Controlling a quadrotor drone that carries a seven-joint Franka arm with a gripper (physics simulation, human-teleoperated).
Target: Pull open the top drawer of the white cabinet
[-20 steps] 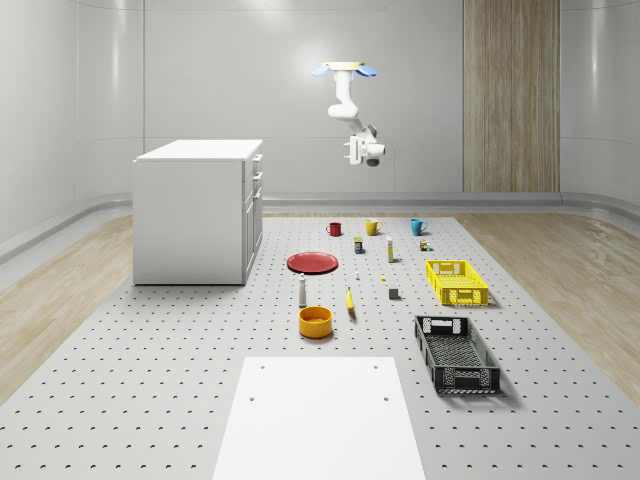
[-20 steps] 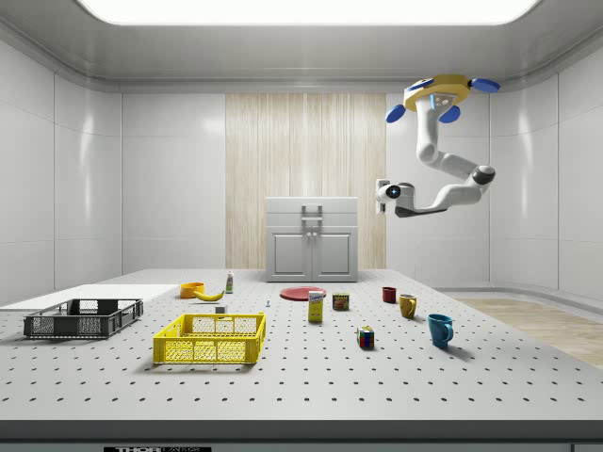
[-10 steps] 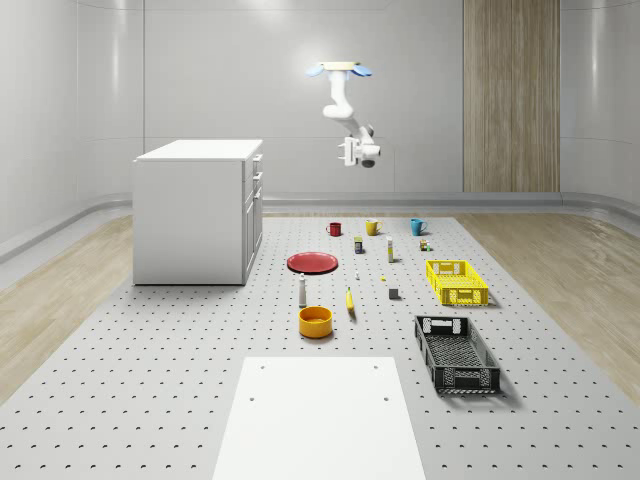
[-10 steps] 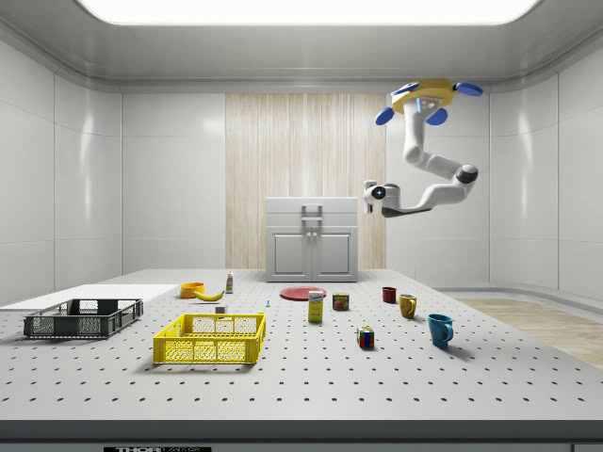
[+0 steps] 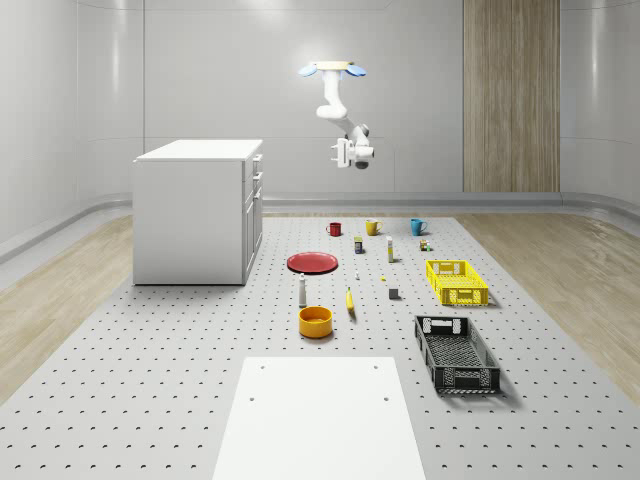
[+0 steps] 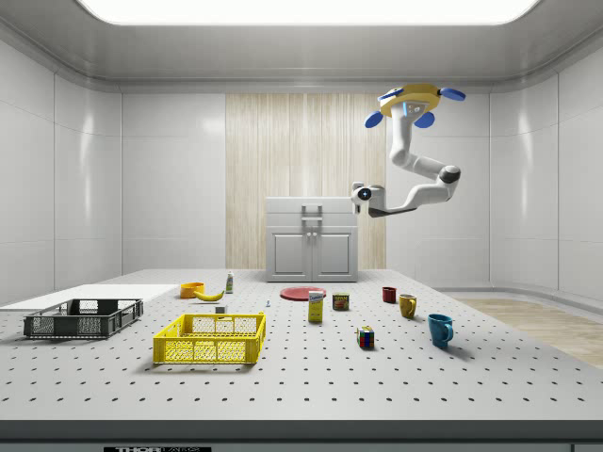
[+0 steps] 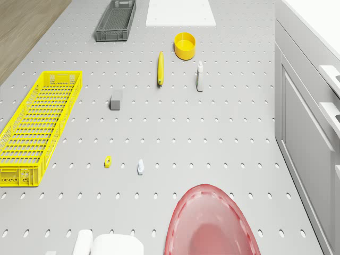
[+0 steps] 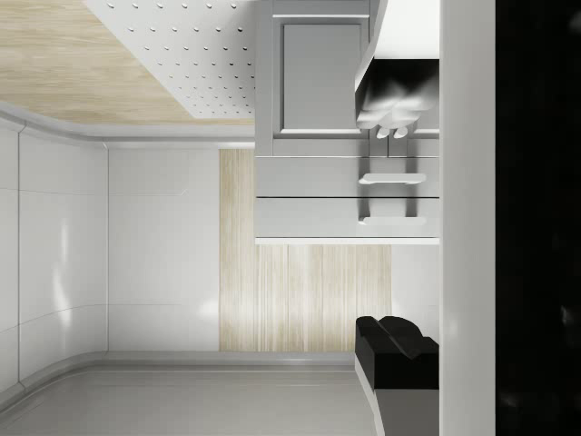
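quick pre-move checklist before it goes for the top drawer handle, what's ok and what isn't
1. Top drawer shut, flush with the cabinet front: ok.
2. Top drawer handle free of obstructions in the side view: ok.
3. Drone hovering in the air in front of the white cabinet, over the mat near the red plate: ok.
4. Gripper at the handle: not ok, it hangs apart from the cabinet, off to the side view's right of the handle.
5. Gripper height against the top drawer: roughly level, slightly above; ok.
6. Gripper fingers ready to close on the handle: cannot tell.
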